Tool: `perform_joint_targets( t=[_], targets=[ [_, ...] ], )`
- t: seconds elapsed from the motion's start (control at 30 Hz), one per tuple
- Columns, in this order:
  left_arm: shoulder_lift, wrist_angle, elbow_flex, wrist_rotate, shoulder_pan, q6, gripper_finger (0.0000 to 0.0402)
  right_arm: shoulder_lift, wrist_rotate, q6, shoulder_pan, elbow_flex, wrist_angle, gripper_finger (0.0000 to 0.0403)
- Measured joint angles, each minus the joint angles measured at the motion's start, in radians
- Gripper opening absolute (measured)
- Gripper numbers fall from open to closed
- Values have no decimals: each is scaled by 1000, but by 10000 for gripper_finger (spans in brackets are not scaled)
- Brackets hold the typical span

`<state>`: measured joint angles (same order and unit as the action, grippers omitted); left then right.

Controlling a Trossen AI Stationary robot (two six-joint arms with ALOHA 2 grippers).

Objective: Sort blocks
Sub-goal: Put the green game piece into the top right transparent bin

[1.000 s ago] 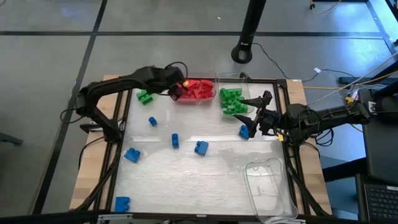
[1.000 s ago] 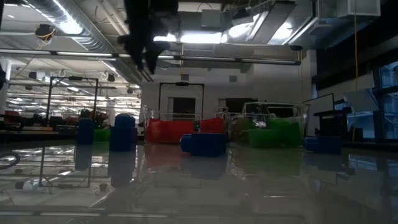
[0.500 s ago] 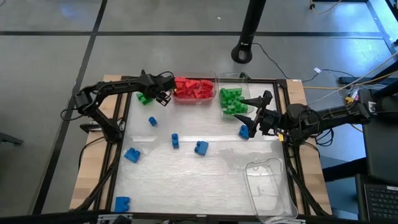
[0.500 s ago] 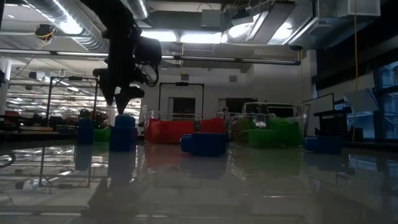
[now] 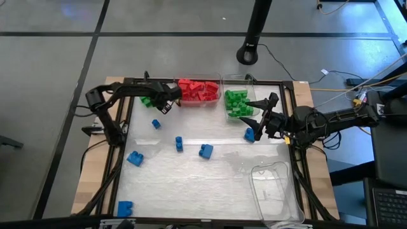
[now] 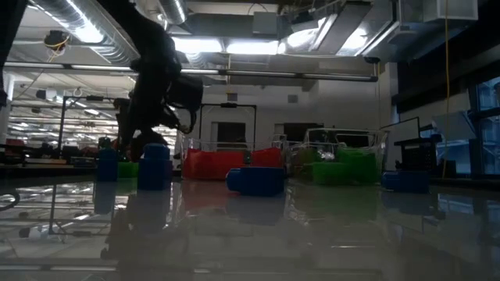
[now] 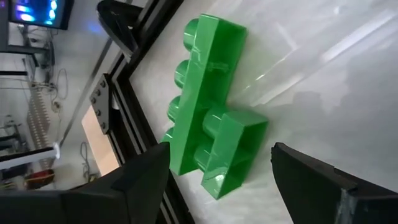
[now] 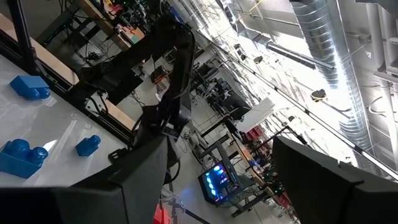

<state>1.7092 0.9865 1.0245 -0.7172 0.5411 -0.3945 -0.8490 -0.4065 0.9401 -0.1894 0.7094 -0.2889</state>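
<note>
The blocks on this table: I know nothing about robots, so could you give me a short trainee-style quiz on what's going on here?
1. True or false: the left gripper has its fingers shut on the joined green blocks.
2. What colour is the block lying by the waiting right gripper? A red, B blue, C yellow.
3. Fill in: the clear bin next to the one holding the red blocks holds ___ blocks.

Key:
1. False: the fingers stand open, one on either side of the blocks.
2. B.
3. Green.
</note>
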Motion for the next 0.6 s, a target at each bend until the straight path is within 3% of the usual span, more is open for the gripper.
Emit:
perform_joint_targets(
  t=[0.37,0.6],
  targets=[
    [50,0,0,-5,24,-3,263,0,0,0,0,0,3,289],
    [50,-3,-9,-5,51,-8,232,0,0,0,0,0,6,289]
  ],
)
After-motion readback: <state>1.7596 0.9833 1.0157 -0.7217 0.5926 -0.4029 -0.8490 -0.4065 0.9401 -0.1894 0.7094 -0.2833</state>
